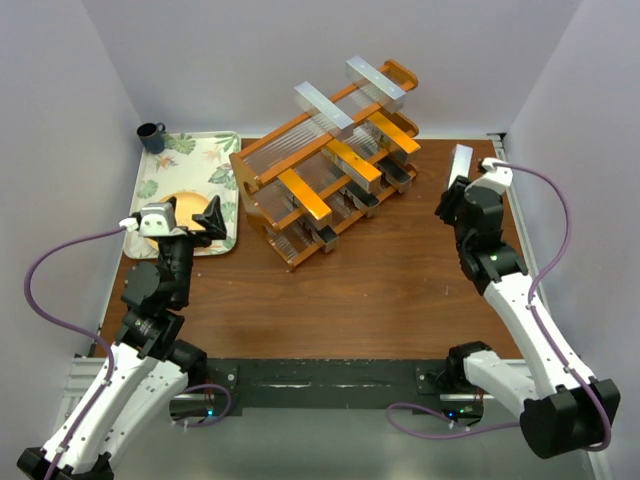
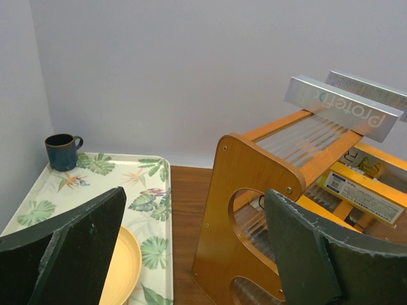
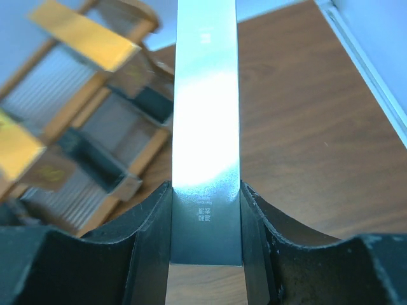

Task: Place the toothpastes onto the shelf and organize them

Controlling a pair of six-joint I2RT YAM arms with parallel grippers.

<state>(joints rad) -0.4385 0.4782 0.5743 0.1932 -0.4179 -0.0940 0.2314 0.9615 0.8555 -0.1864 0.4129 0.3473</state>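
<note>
The right gripper [image 3: 206,213] pinches a silver carton [image 3: 206,95] of toothpaste by one end. Its two fingers [image 3: 149,229] press against the carton's long sides, and the rest of the box juts straight out past the fingertips, above the brown table [image 3: 305,127]. Beyond the fingers and to their left stands the wooden shelf [image 1: 262,190], apart from the held carton.

Two silver cartons [image 1: 323,108] already lie across the shelf's top tier. Orange-gold cartons [image 1: 303,193] lie on the middle tier and dark grey cartons [image 1: 400,178] on the lowest.

Across the table, the left gripper [image 2: 196,197] hangs with its fingers [image 2: 89,235] spread wide and nothing between them. The shelf's rounded end panel shows just ahead, between the fingers and nearer the right-hand one. Past the other finger lies a floral tray [image 2: 146,184] carrying a yellow plate [image 2: 124,267] and, at its far corner, a dark mug [image 2: 62,151].
</note>
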